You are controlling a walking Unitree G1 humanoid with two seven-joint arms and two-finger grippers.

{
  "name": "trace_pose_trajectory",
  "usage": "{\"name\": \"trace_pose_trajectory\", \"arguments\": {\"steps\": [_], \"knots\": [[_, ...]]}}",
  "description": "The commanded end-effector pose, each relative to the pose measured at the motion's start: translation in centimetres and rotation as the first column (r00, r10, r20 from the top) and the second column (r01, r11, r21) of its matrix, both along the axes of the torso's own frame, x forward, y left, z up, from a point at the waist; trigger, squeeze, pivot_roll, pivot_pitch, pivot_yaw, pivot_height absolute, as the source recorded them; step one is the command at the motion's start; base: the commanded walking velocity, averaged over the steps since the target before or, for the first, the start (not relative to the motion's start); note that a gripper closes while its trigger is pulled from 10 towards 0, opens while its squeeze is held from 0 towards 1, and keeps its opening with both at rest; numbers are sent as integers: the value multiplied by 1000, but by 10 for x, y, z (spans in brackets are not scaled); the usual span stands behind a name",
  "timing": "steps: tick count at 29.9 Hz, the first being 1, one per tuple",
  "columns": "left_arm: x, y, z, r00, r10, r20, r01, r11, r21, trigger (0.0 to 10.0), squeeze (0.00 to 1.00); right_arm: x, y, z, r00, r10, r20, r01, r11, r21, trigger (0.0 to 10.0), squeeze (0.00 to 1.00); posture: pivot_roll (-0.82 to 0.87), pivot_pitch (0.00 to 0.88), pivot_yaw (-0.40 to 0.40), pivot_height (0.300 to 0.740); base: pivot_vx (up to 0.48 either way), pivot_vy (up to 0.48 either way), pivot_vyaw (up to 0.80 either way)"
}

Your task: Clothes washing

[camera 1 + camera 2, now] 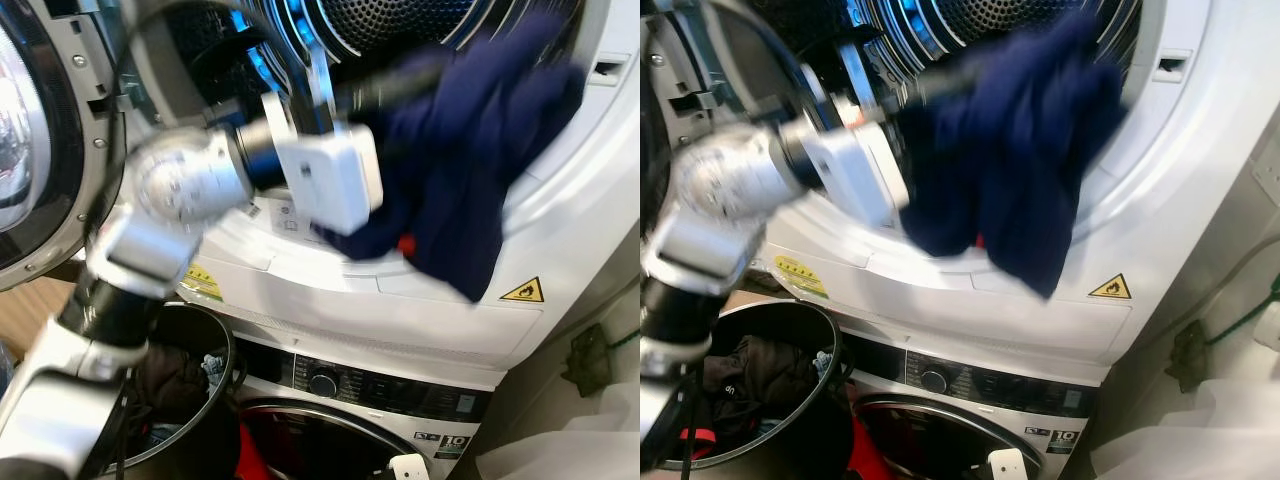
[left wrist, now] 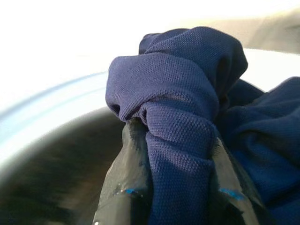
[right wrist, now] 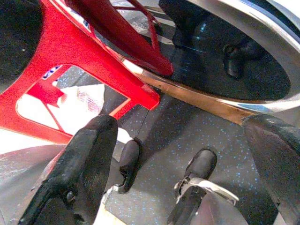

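Up at the mouth of the upper machine, a navy blue garment (image 1: pixel 460 150) hangs bunched and blurred, draped over the lower rim of the round opening and down the white front panel, its lowest corner just left of a yellow warning sticker (image 1: pixel 523 291). A small red spot shows at its lower edge. The left end effector (image 2: pixel 176 154) is clamped on a gathered fold of this cloth; in the left wrist view the knit fabric bulges out above the two black fingers (image 2: pixel 125 183), pinched tight between them. The left arm (image 1: pixel 170 200), silver with a white wrist block, reaches up and across from the lower left toward the opening. Behind the garment lies the perforated metal drum (image 1: pixel 380 15), ringed by a bluish reflective edge. The open door (image 1: pixel 30 140) of this machine swings out at the left.

Below stands a second machine with a dark control panel (image 1: pixel 980 385), a round dial (image 1: pixel 934 380) and a glass door beneath it. Beside it, at the lower left, a black round basket (image 1: pixel 830 360) holds dark clothes.

The right end effector (image 3: pixel 183 154) hangs low with its fingers spread wide, holding nothing, above a speckled dark floor (image 3: pixel 187 136). The robot's two feet (image 3: pixel 201 164) stand there, near a red plastic piece (image 3: pixel 84 61) and the curved metal rim of a door.
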State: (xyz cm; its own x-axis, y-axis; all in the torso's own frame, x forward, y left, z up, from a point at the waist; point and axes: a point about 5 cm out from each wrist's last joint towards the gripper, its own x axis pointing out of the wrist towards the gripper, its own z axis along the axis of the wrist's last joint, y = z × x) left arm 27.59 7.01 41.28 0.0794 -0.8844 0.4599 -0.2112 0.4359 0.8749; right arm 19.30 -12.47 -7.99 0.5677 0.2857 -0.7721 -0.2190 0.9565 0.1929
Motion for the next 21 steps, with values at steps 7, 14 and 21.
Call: {"name": "trace_pose_trajectory", "arguments": {"steps": [7,14,21], "knots": [[57,42,31,975,213,-67,-223,943,-247,0,0,-8,-1,-4,999,-37,-19,36,999,-31,10000,0,109,0,57,740,0,0,0],[94,70,15,902,253,-349,-372,867,-333,0,0,-15,-8,-8,993,-115,-27,115,993,-13,10000,0,78,0,74,740,0,0,0],[111,64,-15,832,190,-520,-380,879,-287,0,0,-22,-8,-10,993,-112,-39,112,994,-6,10000,0,66,0,72,740,0,0,0]]}}
